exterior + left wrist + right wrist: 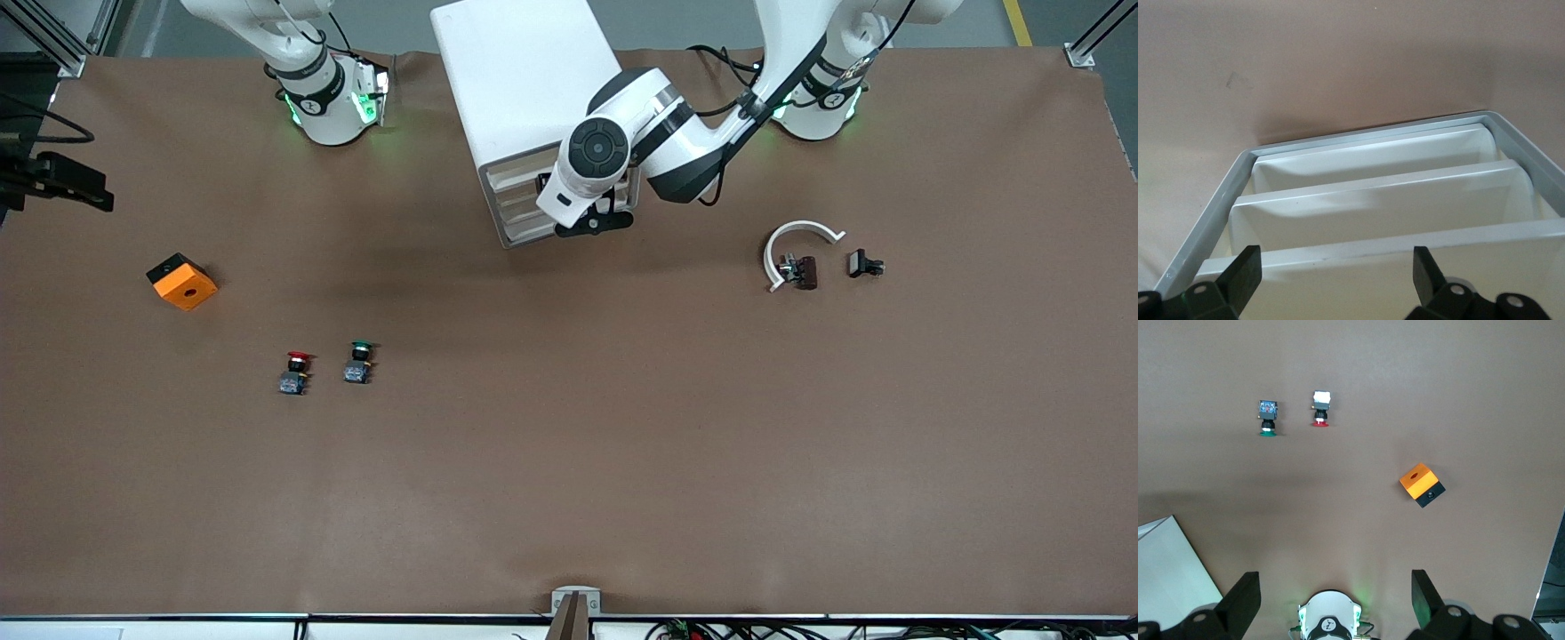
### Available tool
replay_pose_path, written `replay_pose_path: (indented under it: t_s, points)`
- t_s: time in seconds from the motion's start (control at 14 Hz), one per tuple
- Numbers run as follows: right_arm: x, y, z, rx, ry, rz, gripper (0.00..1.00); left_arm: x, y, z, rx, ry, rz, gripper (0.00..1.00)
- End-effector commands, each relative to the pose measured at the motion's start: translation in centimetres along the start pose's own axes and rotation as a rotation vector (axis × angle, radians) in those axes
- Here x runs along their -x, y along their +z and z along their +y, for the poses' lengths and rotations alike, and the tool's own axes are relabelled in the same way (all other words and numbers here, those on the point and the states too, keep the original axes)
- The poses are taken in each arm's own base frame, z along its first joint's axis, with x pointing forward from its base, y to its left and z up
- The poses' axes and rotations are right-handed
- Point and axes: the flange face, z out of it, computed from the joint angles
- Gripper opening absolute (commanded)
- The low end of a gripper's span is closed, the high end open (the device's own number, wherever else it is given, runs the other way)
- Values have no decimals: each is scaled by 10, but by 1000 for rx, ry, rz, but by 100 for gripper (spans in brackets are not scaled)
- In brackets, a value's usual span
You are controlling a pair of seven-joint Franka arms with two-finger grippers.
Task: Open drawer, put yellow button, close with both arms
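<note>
The white cabinet stands between the two arm bases, its drawer fronts facing the front camera. My left gripper hangs open just in front of its upper part. In the left wrist view the open left gripper straddles the cream front of the uppermost drawer, its fingers clear of it. All the drawer fronts look flush with the frame. The yellow button is on the table. My right gripper is open and empty, high over the table above its own base.
A red-capped button and a green-capped button stand side by side toward the right arm's end, with the yellow button farther out. A white curved piece, a dark part and a black clip lie toward the left arm's end.
</note>
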Motion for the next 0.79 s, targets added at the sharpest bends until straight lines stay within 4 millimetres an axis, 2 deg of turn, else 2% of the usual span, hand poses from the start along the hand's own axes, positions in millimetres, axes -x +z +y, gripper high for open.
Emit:
replay_pose_path:
  t_s: [0.0,0.14,0.29,0.43,0.5,0.64,0.71]
  points:
    - [24,-8,5,-32,19,15,100,15,8,9,-13,18,-38,100]
    - [24,-3,10,-70,24,4,100,19,7,10,-11,20,-38,100]
    - [27,-3,22,-125,39,13,100,21,7,11,-9,21,-42,100]
    - [31,-7,22,-124,45,25,100,27,14,14,-20,29,-47,100]
    - [32,-7,19,-124,62,24,100,24,11,12,-17,21,-46,100]
    - [36,-6,17,-126,79,30,100,13,-4,8,1,9,-19,100]
    - [42,-5,16,-127,79,43,100,0,-25,6,33,-7,3,100]
